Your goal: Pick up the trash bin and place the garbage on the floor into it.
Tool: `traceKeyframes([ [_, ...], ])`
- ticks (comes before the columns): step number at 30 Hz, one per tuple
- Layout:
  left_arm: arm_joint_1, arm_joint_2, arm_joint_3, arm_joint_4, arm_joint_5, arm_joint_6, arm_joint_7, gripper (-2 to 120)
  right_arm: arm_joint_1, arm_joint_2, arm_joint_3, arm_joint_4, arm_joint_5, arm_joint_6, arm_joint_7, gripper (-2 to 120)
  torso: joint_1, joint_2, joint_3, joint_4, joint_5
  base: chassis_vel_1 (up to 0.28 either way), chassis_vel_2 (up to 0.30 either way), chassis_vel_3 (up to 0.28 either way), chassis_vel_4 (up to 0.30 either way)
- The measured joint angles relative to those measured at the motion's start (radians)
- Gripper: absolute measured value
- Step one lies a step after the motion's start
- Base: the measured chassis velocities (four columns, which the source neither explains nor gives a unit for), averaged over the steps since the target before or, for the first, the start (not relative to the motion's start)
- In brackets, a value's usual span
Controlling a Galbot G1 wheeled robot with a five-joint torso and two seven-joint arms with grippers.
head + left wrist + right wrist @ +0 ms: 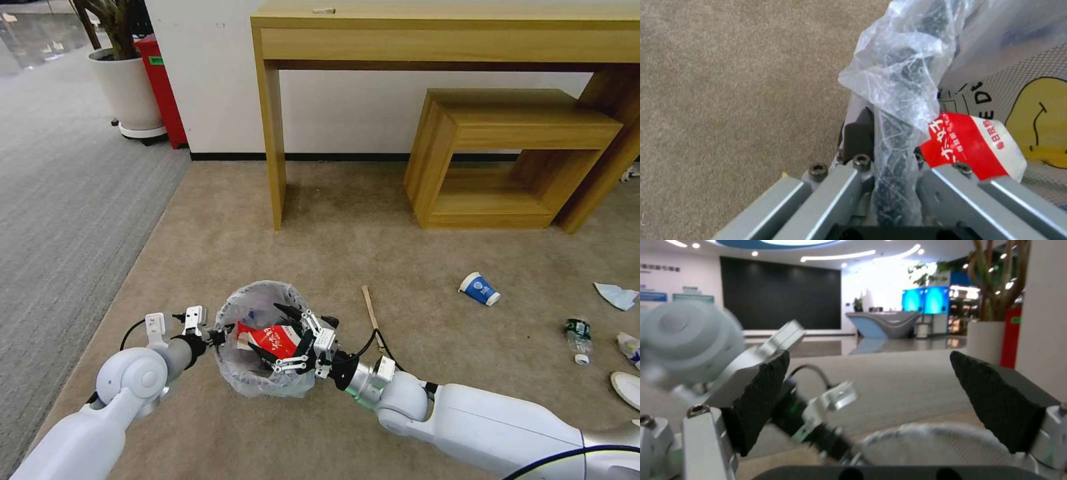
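Open beige carpet floor (347,220) lies ahead of both grippers up to the legs of the wooden table (440,33) and the low wooden bench (507,153) beneath it; grey striped carpet (67,200) runs well off to the left.

Left gripper (217,335): closed on the near-left rim of the trash bin (267,337), bin held off the floor. In the left wrist view the bag-covered rim (896,133) passes straight between its fingers (858,136).

Right gripper (293,333): directly over the bin mouth, jaws spread wide, nothing between the pads (996,400) in the right wrist view. A red wrapper (270,340) lies in the bin just below it; whether a finger touches it cannot be told.

Just beyond the right gripper, a wooden stick (371,313) lies on the carpet. Farther to its right: blue-white paper cup (479,289) on its side, small bottle (577,333), light-blue mask (617,295), white slipper (627,387) at the edge.

Far left by the wall: white planter (130,93) and a red bin (162,87).
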Motion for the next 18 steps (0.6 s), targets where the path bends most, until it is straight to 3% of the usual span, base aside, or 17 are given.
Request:
traceKeyframes([
  [11, 0.010, 0.007, -0.012, 0.001, 0.003, -0.002, 0.004, 0, -0.003, -0.017, 0.120, 0.008, 0.023, -0.015, 0.034, 97, 0.000, 0.000, 0.000, 0.0000, 0.0000, 0.000, 0.000, 0.000, 0.000],
  [18, 0.026, 0.009, -0.023, -0.004, 0.007, -0.003, 0.008, 0, -0.027, -0.029, 0.260, 0.002, 0.054, -0.030, 0.049, 100, 0.000, 0.000, 0.000, 0.0000, 0.0000, 0.000, 0.000, 0.000, 0.000],
])
